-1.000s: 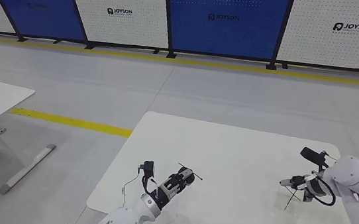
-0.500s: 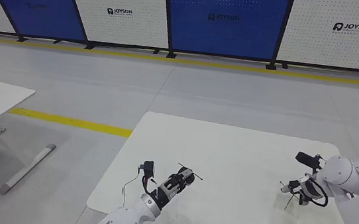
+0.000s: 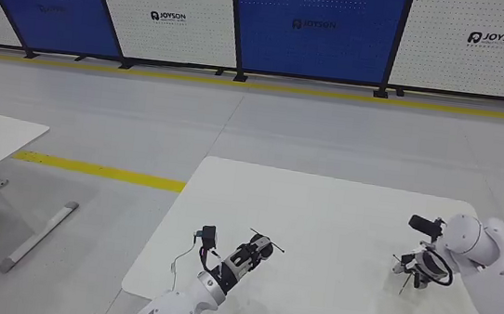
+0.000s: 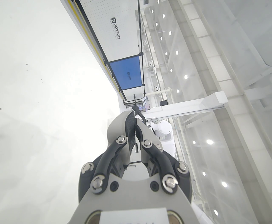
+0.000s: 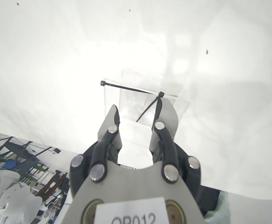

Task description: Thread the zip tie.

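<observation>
Black zip tie (image 4: 135,101) pinched in my clenched left claw (image 4: 135,115), lower centre of the top view. My right claw (image 5: 137,106), half open and closing, hangs at right over more ties (image 5: 127,87) on a clear block (image 5: 140,82). I'd close squarely on one strap near its head, with no dragging.

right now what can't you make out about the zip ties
- Left wrist view: the left tool covers most of the held zip tie; which end it grips is hidden.
- Top view: the loose ties by the right tool are too small to separate.
- Right wrist view: unclear whether the right tool's finger touches the angled tie.
</observation>
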Motion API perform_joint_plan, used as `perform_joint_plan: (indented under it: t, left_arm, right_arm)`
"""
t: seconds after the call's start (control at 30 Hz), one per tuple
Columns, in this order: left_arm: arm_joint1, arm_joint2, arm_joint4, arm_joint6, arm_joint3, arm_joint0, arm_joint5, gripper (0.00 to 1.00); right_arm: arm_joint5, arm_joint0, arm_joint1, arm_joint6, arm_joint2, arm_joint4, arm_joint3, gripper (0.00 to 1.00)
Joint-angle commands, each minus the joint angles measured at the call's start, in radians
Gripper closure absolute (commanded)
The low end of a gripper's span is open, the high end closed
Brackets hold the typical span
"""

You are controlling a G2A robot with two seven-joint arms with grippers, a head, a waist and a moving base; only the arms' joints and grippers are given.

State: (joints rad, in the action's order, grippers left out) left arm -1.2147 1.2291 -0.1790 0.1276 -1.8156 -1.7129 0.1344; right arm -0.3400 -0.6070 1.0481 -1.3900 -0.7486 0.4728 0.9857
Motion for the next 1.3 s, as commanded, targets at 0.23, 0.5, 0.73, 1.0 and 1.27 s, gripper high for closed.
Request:
perform_joint_plan:
  t: [0.23,0.5,0.73,1.0,1.27]
  left_arm:
    - [0.000,0.000,0.000,0.000,0.000,0.000,0.000,1.00]
    - [0.000,0.000,0.000,0.000,0.000,0.000,0.000,1.00]
    - [0.000,0.000,0.000,0.000,0.000,0.000,0.000,1.00]
    - [0.000,0.000,0.000,0.000,0.000,0.000,0.000,1.00]
    - [0.000,0.000,0.000,0.000,0.000,0.000,0.000,1.00]
  right_arm:
    - [0.000,0.033,0.015,0.000,0.051,-0.019,-0.051,0.61]
    - [0.000,0.065,0.030,0.000,0.098,-0.039,-0.099,0.68]
    - [0.000,0.089,0.042,0.000,0.144,-0.062,-0.133,0.85]
    - [0.000,0.119,0.052,0.000,0.190,-0.106,-0.163,1.00]
    - [0.000,0.123,0.028,0.000,0.190,-0.141,-0.131,1.00]
